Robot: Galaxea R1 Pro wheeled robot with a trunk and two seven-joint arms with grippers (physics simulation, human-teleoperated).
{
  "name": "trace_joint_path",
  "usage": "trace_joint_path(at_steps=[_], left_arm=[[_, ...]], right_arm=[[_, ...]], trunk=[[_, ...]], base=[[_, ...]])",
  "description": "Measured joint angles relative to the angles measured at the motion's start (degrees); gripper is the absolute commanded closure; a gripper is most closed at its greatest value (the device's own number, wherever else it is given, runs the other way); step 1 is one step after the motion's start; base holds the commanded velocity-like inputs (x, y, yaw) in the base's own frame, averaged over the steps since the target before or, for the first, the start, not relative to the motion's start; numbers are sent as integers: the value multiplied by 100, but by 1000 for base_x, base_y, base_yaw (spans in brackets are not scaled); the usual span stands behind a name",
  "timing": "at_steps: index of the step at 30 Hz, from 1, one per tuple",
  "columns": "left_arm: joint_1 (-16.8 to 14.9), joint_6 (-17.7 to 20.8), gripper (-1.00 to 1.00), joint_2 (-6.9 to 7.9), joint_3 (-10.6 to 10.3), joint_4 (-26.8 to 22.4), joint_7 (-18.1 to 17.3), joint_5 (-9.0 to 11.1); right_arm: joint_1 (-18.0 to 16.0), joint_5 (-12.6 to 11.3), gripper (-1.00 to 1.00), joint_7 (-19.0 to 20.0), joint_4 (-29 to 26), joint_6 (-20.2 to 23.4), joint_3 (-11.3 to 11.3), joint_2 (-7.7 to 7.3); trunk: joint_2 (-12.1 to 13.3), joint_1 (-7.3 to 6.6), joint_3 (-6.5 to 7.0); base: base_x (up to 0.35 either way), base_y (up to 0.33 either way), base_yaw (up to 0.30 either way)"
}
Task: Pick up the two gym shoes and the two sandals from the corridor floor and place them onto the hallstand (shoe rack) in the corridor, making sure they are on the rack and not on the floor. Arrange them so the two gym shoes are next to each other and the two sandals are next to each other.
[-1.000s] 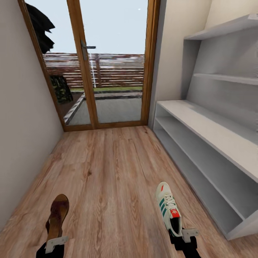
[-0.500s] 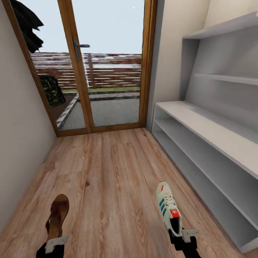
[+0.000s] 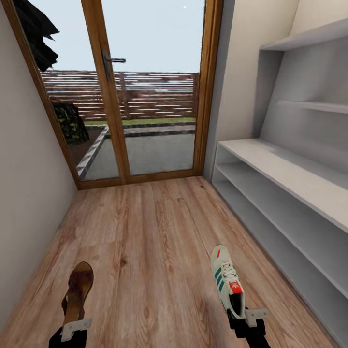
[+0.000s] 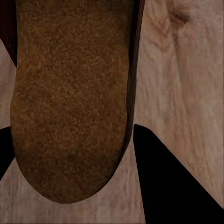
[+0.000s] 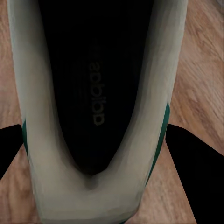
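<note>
Bright, even daylight (wrist views blurry)

The whole head view has shifted, so the camera has turned rather than the objects. The wood-framed glass door (image 3: pixel 145 92) and its handle (image 3: pixel 112 63) now sit further right than half a second ago. The hallstand (image 3: pixel 285 169) reaches further toward the lower right edge, and its near end panel, visible a second ago, has left the picture.

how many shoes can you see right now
2: a brown sandal held in the left gripper, a white gym shoe in the right gripper. Others may be out of frame.
</note>
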Motion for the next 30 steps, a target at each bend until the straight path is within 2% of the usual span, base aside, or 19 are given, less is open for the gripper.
trace_joint_path(at_steps=[8,17,30], left_arm=[[-2,-1,100,-1,-3,3,0,-1],[-2,-1,100,-6,-4,9,-1,-2],[-2,-13,100,-30,-9,11,-1,-2]], right_arm=[[1,-24,100,-3,-2,-1,-6,-5],[1,-269,100,0,-1,-1,-2,-7],[1,-279,100,5,-2,0,-1,2]], trunk=[[0,0,0],[0,0,0],[0,0,0]], base=[[297,183,-209],[299,180,-265],[298,206,-268]])
